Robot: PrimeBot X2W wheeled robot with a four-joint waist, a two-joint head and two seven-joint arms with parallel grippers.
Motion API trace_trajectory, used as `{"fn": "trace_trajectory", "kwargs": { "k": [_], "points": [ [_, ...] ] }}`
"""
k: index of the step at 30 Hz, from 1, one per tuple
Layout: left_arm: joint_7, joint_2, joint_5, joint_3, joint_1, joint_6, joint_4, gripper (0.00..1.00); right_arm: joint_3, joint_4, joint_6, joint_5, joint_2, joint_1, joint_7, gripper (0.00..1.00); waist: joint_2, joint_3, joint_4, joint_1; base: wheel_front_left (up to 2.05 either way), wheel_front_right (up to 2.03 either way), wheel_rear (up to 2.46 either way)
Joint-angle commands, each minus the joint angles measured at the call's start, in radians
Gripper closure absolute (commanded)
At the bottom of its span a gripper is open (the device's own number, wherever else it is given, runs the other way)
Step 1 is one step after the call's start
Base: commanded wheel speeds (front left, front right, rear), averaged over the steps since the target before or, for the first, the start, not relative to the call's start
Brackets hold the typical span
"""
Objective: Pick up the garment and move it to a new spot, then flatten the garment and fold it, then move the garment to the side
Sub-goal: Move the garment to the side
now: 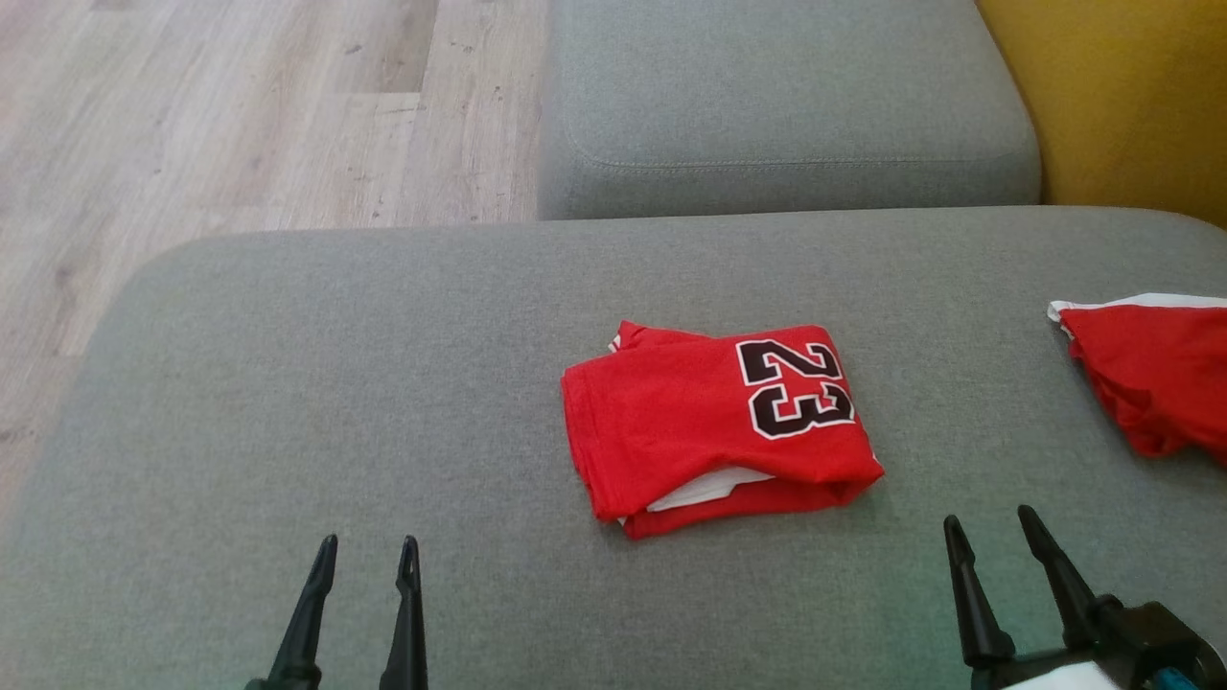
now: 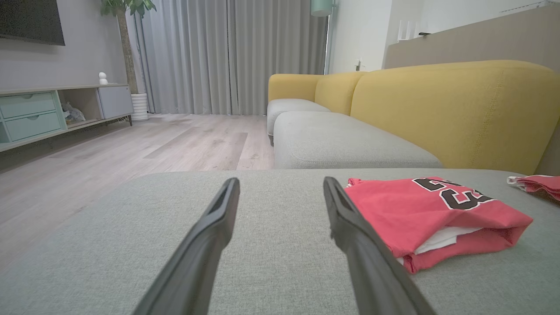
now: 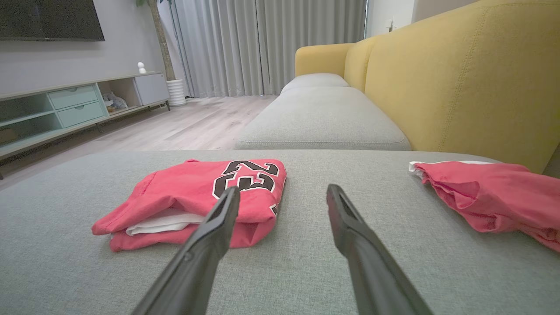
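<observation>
A red garment [image 1: 714, 426] with a black "23" lies folded in a compact rectangle on the grey sofa cushion [image 1: 383, 383], a white layer peeking from its near edge. The left wrist view has the garment [image 2: 420, 214] to the right of my fingers, and the right wrist view has the garment [image 3: 197, 197] to the left. My left gripper [image 1: 369, 551] hovers open near the cushion's front, well left of the garment. Open too, my right gripper [image 1: 992, 527] hangs just right of and nearer than the garment. Neither touches it.
A second red garment [image 1: 1150, 369] lies crumpled at the cushion's right edge. Another grey cushion [image 1: 786, 105] and the yellow sofa back [image 1: 1112, 96] stand beyond. Wooden floor [image 1: 240, 115] lies to the left, with a TV cabinet [image 2: 52, 111] across the room.
</observation>
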Motion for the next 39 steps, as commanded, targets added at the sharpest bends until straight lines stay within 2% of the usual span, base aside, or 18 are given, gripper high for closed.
{"fn": "trace_trajectory", "kwargs": {
  "k": [1,10,17,28,34,35,36,37,38,39],
  "points": [
    [-0.008,-0.005,0.004,0.034,-0.038,-0.003,-0.035,0.00,0.021,-0.026,-0.001,-0.007,-0.010,-0.051,-0.011,0.00,0.0000,0.001,0.002,0.0000,0.00,0.00,0.00],
    [-0.008,-0.005,-0.002,0.026,-0.052,-0.003,-0.037,0.00,0.023,0.032,-0.001,0.008,0.011,-0.087,-0.011,0.00,0.0000,0.028,0.015,0.0000,0.00,0.00,0.00],
    [-0.008,-0.005,-0.002,0.004,-0.071,-0.010,-0.035,0.00,0.016,0.229,-0.001,0.069,0.033,-0.231,-0.003,0.00,0.0000,0.081,0.035,0.0000,0.00,0.00,0.00],
    [-0.008,-0.005,-0.019,-0.047,-0.135,-0.008,-0.025,0.00,-0.063,0.495,-0.001,0.133,0.051,-0.541,0.164,0.00,0.0000,0.174,0.095,0.0000,0.00,0.00,0.00],
    [-0.008,-0.005,-0.023,-0.066,-0.152,-0.004,-0.013,0.00,-0.048,0.629,-0.001,0.185,0.057,-0.635,0.221,0.00,0.0000,0.184,0.114,0.0000,0.00,0.00,0.00],
    [-0.008,-0.005,-0.023,-0.069,-0.155,-0.003,-0.012,0.00,-0.044,0.649,-0.001,0.194,0.057,-0.643,0.227,0.10,0.0000,0.184,0.115,0.0000,0.00,0.00,0.00],
    [-0.008,-0.005,-0.024,-0.071,-0.157,-0.002,-0.011,0.00,-0.044,0.667,-0.001,0.203,0.057,-0.649,0.227,0.34,0.0000,0.184,0.117,0.0000,0.00,0.00,0.00],
    [-0.008,-0.005,-0.025,-0.073,-0.159,-0.001,-0.010,0.00,-0.045,0.681,-0.001,0.214,0.058,-0.654,0.223,0.86,0.0000,0.184,0.117,0.0000,0.00,0.00,0.00],
    [-0.008,-0.005,-0.026,-0.074,-0.160,0.000,-0.010,0.00,-0.045,0.690,-0.001,0.230,0.059,-0.658,0.217,1.00,0.0000,0.184,0.117,0.0000,0.00,0.00,0.00],
    [-0.008,-0.005,-0.027,-0.074,-0.161,0.001,-0.010,0.00,-0.046,0.696,-0.001,0.245,0.060,-0.661,0.206,1.00,0.0000,0.183,0.116,0.0000,0.00,0.00,0.00]
  ]
}}
